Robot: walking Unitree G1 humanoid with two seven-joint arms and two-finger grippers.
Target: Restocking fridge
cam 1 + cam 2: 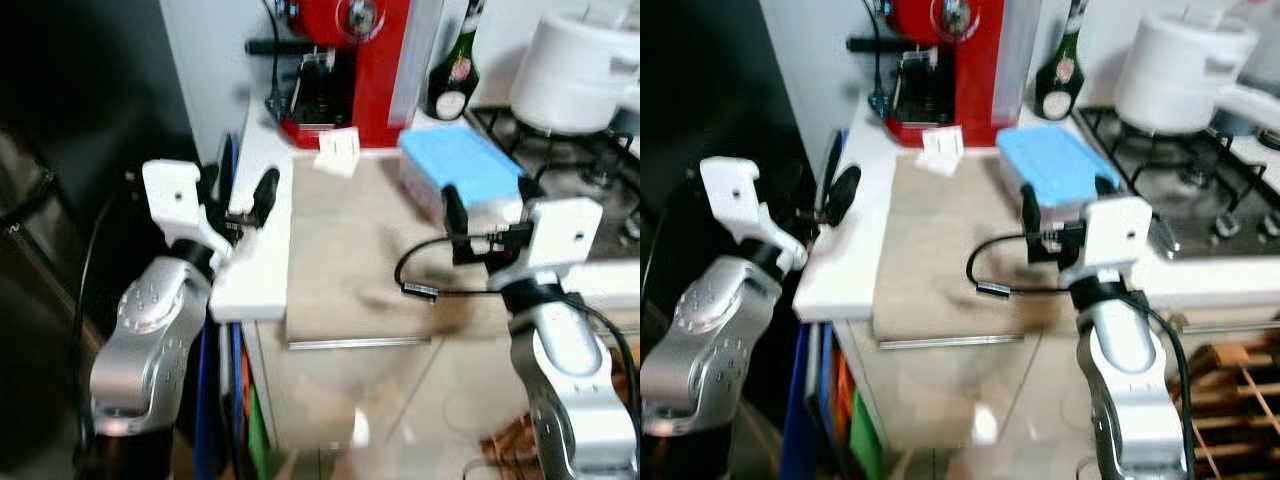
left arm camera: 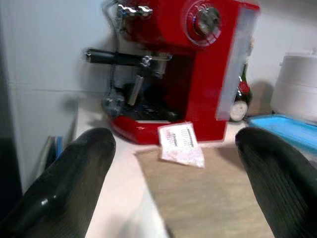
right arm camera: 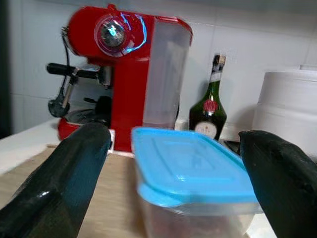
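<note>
Two grippers up at counter height, both spread wide, both empty. Right gripper [image 3: 168,183] lined up on the blue-lidded container [image 1: 462,165], fingers [image 3: 59,183] flanking it but not yet touching. Left gripper [image 2: 173,188] over the white counter edge [image 1: 255,285], aimed at the red espresso machine [image 2: 198,59] and the small paper packet [image 2: 179,144].

Container sitting on the wood worktop [image 1: 350,260], between espresso machine and hob [image 1: 1180,170], green bottle [image 3: 208,106] behind it. Lid on, lying flat. Long axis roughly front-to-back, angled slightly toward the right; short end facing the right gripper.

Risks, judged from here:
- Clear smooth walls, lid overhanging: pinch on the lid rim likely to pop it or slip. Better lower, on the body.
- Black cable [image 1: 420,270] from the right gripper looped in the air above the worktop: possible snag on reach or lift.
- Overshoot: shove toward bottle and white pot [image 1: 580,70].
- Motion blur in head views, so alignment uncertain.
</note>
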